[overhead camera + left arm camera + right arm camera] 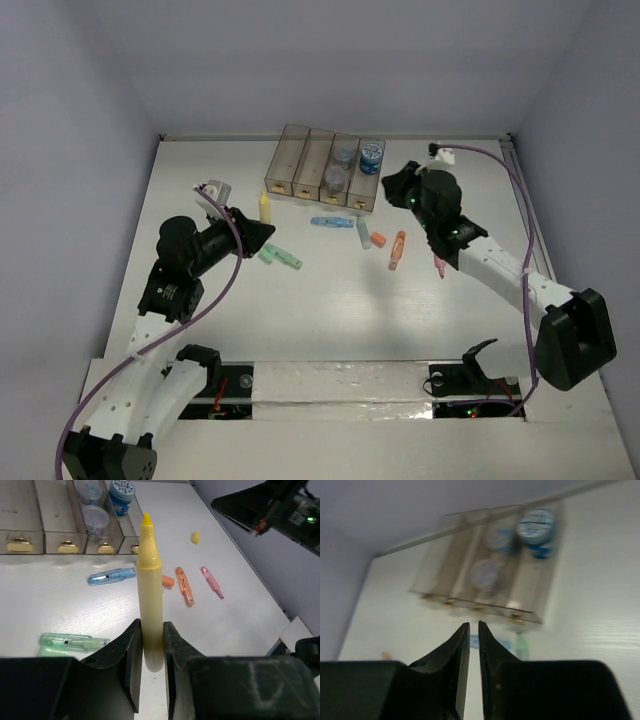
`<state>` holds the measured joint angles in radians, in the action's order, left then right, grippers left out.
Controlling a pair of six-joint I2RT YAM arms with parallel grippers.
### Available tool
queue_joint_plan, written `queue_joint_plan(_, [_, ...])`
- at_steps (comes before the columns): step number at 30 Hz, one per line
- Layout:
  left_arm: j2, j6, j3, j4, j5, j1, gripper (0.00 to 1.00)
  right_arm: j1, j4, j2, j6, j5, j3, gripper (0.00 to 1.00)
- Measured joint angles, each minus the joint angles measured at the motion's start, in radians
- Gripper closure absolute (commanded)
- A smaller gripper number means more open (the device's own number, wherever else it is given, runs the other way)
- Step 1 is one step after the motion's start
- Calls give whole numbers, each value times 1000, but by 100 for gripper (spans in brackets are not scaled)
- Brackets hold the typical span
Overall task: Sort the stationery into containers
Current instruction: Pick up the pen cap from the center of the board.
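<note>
Overhead feed: I see a white table (330,310) boxed in on three sides by plain panels. Back wall (330,60), left wall (60,150) and right wall (590,150) are all a pale lavender-grey, bare and matte. A thin raised rim (220,137) runs along the table's far edge, where it meets the back wall. From the left wrist feed I can make out a faint wood-like grain in the tabletop. A shiny, wrinkled silver strip (340,385) crosses the near edge and catches some glare. Light is soft and even, and shadows are weak. I see no window.
</note>
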<state>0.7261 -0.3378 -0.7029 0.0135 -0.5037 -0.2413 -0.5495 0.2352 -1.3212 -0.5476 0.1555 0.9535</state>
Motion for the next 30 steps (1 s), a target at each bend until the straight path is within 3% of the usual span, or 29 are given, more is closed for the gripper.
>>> queue_joint_plan(4, [-11, 0, 2, -10, -27, -5, 100, 226, -81, -24, 2, 31, -64, 78])
queue_joint_plan(7, [-20, 0, 2, -12, -31, -19, 100, 338, -154, -84, 6, 73, -87, 53])
queue_joint_plan(15, [-42, 15, 2, -3, -14, -61, 100, 546, -252, -279, 22, 57, -74, 25])
queue_joint_plan(25, [-60, 30, 2, 8, 20, -98, 100, 593, -379, -486, 69, 0, 179, 23])
queue_joint_plan(30, [-69, 38, 2, 11, 37, -106, 100, 596, -441, -576, 88, -26, 269, 29])
